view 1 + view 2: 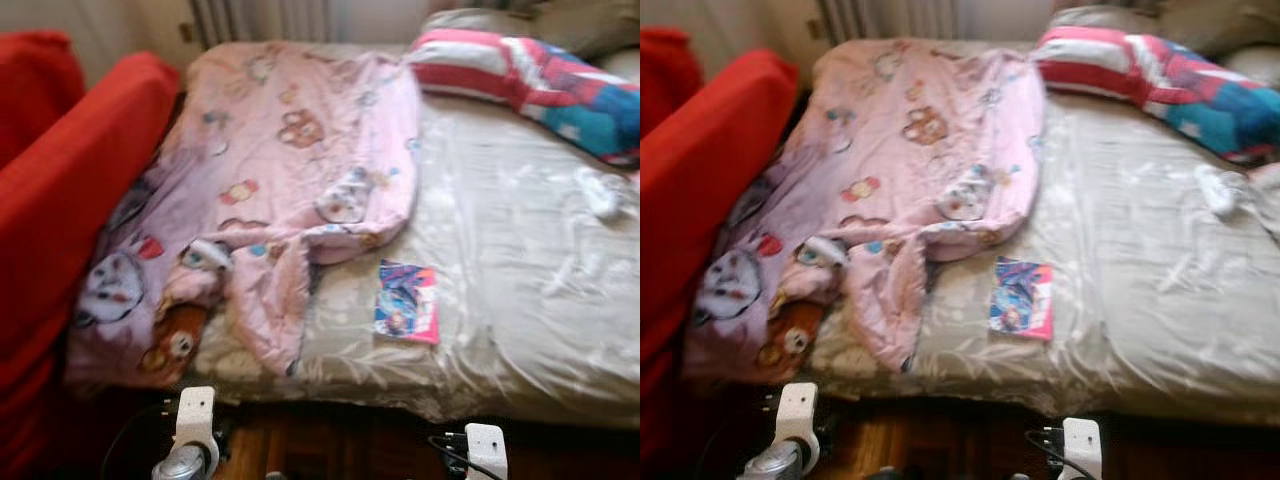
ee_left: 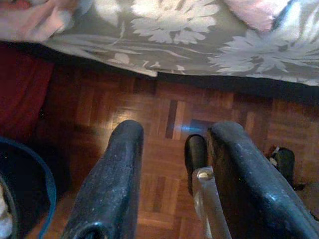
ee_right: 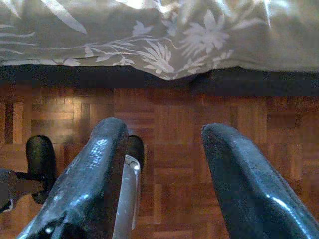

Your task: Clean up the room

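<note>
A crumpled pink blanket (image 1: 270,190) with cartoon prints covers the left half of the bed (image 1: 520,300) and hangs over its front edge. A small colourful book (image 1: 406,302) lies flat on the beige floral sheet near the front edge. A small white object (image 1: 603,193) rests at the right side of the bed. Both arms hang low in front of the bed, over the parquet floor. My left gripper (image 2: 177,134) is open with nothing between its fingers. My right gripper (image 3: 164,132) is open too and holds nothing.
A red armchair (image 1: 70,190) stands tight against the bed's left side. A red-and-white striped and blue pillow (image 1: 530,80) lies at the head of the bed. A dark container with a blue rim (image 2: 30,189) sits on the floor by my left gripper.
</note>
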### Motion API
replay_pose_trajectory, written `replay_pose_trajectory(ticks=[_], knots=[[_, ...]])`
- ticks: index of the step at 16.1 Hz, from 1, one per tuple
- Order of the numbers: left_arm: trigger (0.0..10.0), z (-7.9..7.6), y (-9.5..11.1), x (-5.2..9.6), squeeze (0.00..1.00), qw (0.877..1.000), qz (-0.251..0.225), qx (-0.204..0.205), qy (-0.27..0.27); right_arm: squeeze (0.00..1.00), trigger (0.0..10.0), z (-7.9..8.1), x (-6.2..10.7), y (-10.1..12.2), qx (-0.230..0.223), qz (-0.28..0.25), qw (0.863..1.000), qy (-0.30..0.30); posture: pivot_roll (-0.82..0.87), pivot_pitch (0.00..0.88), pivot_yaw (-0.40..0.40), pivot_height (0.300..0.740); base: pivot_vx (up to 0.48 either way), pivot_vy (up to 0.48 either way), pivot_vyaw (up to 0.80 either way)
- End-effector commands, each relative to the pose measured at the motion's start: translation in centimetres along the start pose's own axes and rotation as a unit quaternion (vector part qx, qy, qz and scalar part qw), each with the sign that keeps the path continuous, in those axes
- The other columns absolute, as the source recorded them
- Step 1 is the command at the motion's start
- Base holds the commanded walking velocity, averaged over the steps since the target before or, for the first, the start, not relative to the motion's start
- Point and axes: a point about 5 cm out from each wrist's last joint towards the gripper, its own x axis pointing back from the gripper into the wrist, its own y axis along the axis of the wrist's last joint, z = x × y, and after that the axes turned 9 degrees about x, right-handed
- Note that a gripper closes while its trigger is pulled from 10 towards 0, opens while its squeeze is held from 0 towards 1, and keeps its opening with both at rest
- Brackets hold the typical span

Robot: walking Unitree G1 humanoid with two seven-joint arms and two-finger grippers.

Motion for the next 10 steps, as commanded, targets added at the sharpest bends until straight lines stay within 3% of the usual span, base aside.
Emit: replay_pose_trajectory(ticks=[1, 10], knots=[[10.0, 0.47, -1.16, 0.33, 0.00, 1.000, 0.016, 0.003, 0.006, 0.00, 10.0, 0.00, 0.23, -0.80, -0.011, 0.012, 1.000, -0.003, 0.03, 0.193, 0.038, 0.740, 0.000, 0.000, 0.80], [10.0, 0.05, -0.60, 0.16, 0.00, 1.000, 0.007, 0.006, -0.002, 0.00, 10.0, -0.14, 0.14, -0.49, -0.021, 0.007, 1.000, -0.008, 0.03, 0.194, 0.039, 0.740, 0.000, 0.000, 0.00]])
